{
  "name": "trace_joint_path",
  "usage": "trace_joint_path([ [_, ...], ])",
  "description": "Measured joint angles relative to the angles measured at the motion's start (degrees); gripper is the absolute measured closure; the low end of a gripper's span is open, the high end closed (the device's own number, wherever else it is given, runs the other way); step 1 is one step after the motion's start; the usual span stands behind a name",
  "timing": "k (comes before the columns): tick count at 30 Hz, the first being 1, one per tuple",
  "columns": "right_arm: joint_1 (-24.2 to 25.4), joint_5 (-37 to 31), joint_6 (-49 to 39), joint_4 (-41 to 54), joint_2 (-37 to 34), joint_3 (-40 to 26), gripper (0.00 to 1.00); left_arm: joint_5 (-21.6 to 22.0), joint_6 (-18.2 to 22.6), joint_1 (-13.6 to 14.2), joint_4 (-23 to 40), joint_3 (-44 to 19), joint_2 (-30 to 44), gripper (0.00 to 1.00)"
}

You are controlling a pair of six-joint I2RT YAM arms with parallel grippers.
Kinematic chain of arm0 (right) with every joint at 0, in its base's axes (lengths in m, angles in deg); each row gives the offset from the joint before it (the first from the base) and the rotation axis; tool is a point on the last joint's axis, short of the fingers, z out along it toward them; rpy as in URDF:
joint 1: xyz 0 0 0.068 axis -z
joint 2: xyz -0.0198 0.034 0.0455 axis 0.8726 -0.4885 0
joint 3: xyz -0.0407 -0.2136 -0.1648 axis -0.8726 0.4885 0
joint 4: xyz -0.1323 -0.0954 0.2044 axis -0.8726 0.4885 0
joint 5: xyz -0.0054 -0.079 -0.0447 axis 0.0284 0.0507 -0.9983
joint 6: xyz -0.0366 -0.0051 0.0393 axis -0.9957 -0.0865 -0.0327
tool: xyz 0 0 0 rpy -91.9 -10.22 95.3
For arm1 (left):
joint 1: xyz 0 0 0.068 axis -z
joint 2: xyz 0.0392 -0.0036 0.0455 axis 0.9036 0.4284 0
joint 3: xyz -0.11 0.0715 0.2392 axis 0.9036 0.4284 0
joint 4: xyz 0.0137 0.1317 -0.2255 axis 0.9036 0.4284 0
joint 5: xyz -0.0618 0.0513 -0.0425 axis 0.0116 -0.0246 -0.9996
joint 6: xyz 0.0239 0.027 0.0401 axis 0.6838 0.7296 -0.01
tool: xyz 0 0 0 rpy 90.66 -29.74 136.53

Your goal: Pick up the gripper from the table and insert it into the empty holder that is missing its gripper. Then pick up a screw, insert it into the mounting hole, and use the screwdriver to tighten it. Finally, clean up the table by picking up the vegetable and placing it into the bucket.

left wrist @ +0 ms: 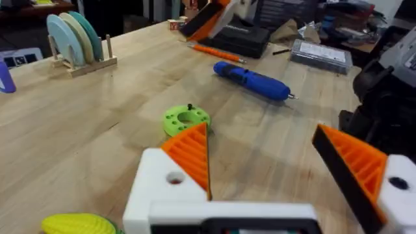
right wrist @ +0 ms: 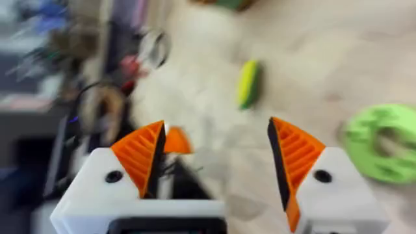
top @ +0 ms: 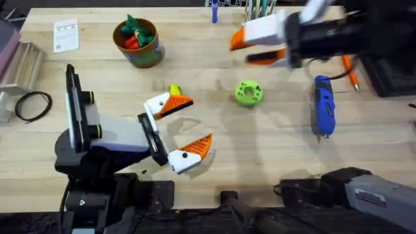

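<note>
We see the left gripper (top: 184,125) low over the wooden table (top: 273,162), its white fingers with orange pads spread wide and holding nothing; the vegetable (top: 174,90) lies just beside its far finger. The right gripper (top: 257,45) is raised across the table's far side, blurred, its fingers apart and empty too. The screwdriver (top: 324,106) lies flat to the right of a green disc (top: 248,92). The bucket (top: 138,41) stands at the far left, holding red and green toys.
</note>
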Motion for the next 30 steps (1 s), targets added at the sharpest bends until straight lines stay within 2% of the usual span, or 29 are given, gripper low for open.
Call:
trace_joint_path([
  [5, 6.85, -8.74, -10.05, 13.89, 2.80, -4.18, 0.109, 0.00, 0.01, 0.00, -0.01, 0.01, 0.00, 0.015],
  [10, 8.52, -18.55, -16.77, 21.98, 2.78, -4.68, 0.109, 0.00, 0.00, 0.00, -0.02, 0.00, 0.00, 0.015],
  [13, 8.39, -23.31, -18.90, 23.52, 2.78, -4.68, 0.110, 0.00, 0.00, 0.00, 0.00, 0.00, 0.00, 0.015],
  [21, 7.35, -30.48, -21.58, 23.88, 2.78, -4.68, 0.118, 0.00, 0.00, 0.00, 0.00, 0.00, 0.00, 0.015],
  [25, 4.32, -34.19, -21.91, 25.26, 2.57, -5.62, 0.119, 0.00, 0.00, 0.00, -0.02, 0.00, 0.00, 0.015],
  [30, -0.32, -39.69, -21.59, 27.12, 0.11, -9.77, 0.123, 0.00, 0.00, 0.00, -0.02, 0.00, 0.00, 0.015],
])
